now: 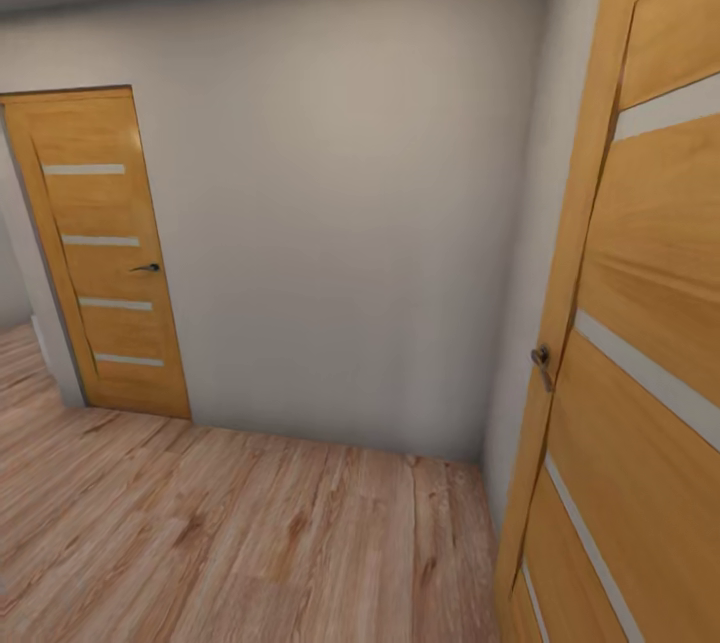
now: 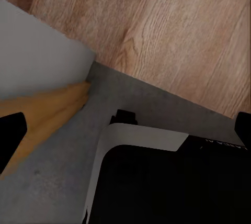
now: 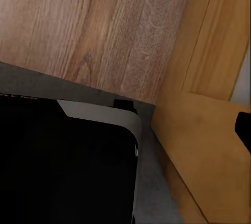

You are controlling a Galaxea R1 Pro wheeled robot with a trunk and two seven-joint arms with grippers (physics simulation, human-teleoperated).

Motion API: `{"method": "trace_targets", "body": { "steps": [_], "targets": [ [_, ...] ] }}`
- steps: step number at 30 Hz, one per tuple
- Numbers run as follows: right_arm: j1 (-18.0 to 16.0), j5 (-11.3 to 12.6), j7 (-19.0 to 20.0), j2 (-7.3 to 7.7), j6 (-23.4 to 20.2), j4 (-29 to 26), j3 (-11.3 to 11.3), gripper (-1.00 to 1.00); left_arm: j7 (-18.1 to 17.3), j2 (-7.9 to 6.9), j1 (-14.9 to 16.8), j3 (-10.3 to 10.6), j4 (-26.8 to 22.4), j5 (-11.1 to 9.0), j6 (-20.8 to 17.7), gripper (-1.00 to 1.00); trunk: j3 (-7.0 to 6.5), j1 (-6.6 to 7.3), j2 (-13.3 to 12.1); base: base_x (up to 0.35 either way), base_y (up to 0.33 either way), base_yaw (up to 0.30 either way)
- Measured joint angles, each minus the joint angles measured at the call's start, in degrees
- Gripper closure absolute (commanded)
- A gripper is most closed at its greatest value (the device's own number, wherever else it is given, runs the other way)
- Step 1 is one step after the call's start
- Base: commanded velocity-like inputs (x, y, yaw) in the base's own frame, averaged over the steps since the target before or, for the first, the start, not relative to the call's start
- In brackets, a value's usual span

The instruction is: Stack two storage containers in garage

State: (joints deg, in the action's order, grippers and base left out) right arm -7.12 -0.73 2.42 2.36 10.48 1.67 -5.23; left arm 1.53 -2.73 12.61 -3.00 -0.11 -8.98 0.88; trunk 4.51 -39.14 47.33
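The robot faces a plain white wall across light wood plank floor, evidently in transit: a closed orange wooden door at ten o'clock, another door at three o'clock. Both wrist views look down past the robot's black base, apparently arms tucked for driving. I cannot tell either gripper's state, nor where the containers are.

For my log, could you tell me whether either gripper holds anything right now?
Cannot be told: the wrist views show no container, only the wood floor, the robot's base, and a bit of door and wall.
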Motion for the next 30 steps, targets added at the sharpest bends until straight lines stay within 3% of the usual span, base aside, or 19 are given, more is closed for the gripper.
{"method": "trace_targets", "body": {
  "steps": [30],
  "targets": [
    [0.0,-0.2,0.0,-0.17,0.0,0.0,-0.2,-1.0,0.0,0.0,0.0,0.0,0.0,0.0,0.0,-1.0,0.0,0.0,0.0,0.322,0.0,0.0]
  ]
}}
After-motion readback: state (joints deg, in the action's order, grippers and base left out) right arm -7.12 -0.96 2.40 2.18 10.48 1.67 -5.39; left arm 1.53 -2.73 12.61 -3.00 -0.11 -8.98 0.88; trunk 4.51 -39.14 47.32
